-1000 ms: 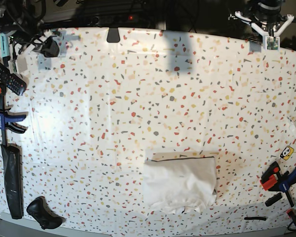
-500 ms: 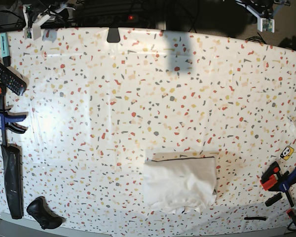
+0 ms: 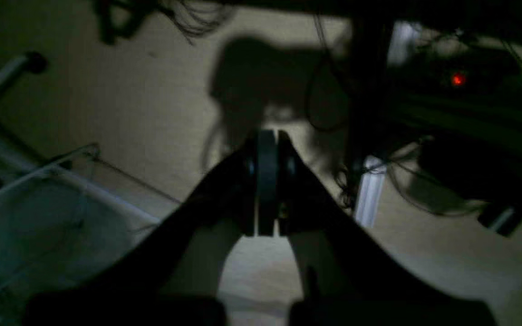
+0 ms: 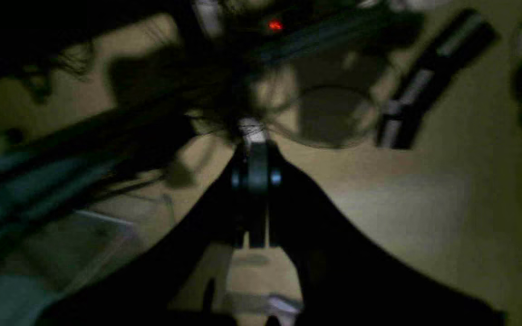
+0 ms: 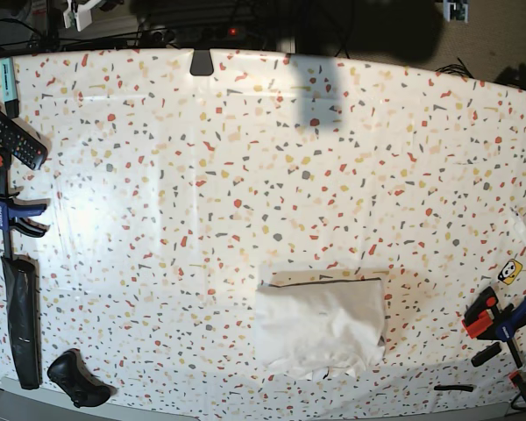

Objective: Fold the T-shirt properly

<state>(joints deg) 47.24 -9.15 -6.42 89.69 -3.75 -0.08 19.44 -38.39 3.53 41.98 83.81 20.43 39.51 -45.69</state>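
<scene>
1. The left gripper (image 3: pixel 268 181) was clenched on nothing, its two dark fingers pressed flat together in the left wrist view. Past them lay a dim floor, cables and a small red light (image 3: pixel 458 80).

2. The right gripper (image 4: pixel 255 181) was likewise clenched and empty, with the same dim floor and tangle of cables beyond it (neither wrist camera had the tabletop in sight at all).

3. What had just changed: a second earlier both arms showed at the far corners of the base view. Half a second earlier only their tips showed. Now just slivers of white hardware remained at the top edge, so both arms had pulled away from the work area.

4. The T-shirt (image 5: pixel 320 326) lay where it had been all through that second, a compact, roughly rectangular white bundle near the front edge of the table (image 5: pixel 245 158), right of centre. Its far edge ran fairly straight, while its near edge looked ragged, with a little fabric poking out (hard to tell whether that was a sleeve or the hem).

5. Clamps (image 5: pixel 500 317) sat by the right edge and a remote control (image 5: pixel 13 133) by the left, all well apart from the shirt.

6. In my judgement the folding was finished, or nearly so. With both grippers empty and retreated, nothing was being worked. The untidy near edge was the one thing that might count against "properly".
</scene>
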